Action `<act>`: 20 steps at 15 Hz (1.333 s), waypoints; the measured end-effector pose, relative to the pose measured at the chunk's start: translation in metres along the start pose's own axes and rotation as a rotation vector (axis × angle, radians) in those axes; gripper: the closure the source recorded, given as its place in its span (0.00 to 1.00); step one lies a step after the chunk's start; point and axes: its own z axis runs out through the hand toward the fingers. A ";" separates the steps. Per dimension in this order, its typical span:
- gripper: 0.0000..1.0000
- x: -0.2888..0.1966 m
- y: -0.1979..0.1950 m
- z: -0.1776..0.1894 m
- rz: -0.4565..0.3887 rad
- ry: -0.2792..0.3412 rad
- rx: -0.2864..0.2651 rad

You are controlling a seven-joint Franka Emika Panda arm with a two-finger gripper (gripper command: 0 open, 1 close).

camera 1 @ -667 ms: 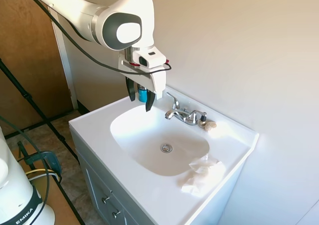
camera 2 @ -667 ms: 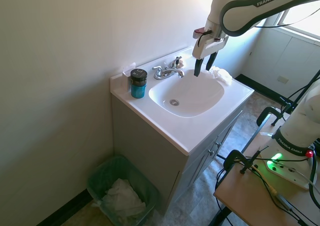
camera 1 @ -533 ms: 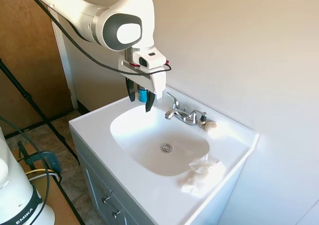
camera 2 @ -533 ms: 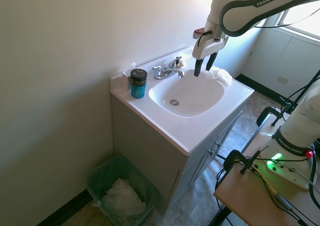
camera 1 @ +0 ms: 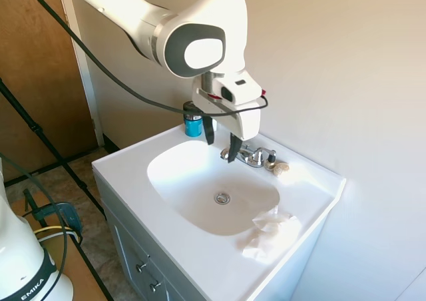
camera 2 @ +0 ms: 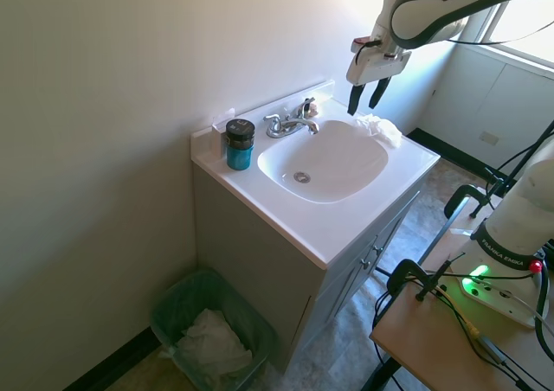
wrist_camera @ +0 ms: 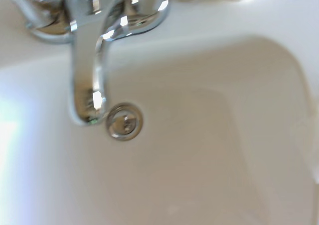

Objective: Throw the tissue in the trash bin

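1. The black two-finger pincer on the white arm hangs above the rear of the sink, just in front of the tap; its fingers stand apart and hold nothing.
2. The chrome two-handled faucet sits directly behind the pincer. In the wrist view its spout ends just left of the round metal drain.
3. The white oval sink basin lies below the pincer, set into the white counter.
4. The crumpled thin white paper tissue lies on the counter at the basin's rim, well apart from the pincer. In the second exterior view the tissue sits beneath and just beyond the pincer.
5. A small beige rounded lump rests on the counter beside the faucet, against the wall.
6. A small blue jar with a dark lid stands on the counter's back corner, on the faucet's other side.
7. The green mesh trash bin stands on the floor beside the vanity cabinet, against the wall, with white crumpled paper inside.
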 end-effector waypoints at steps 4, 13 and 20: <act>0.00 0.069 0.030 0.020 0.132 0.026 -0.005; 0.00 0.143 0.049 0.088 0.249 -0.009 -0.090; 1.00 0.160 0.065 0.136 0.277 -0.072 -0.127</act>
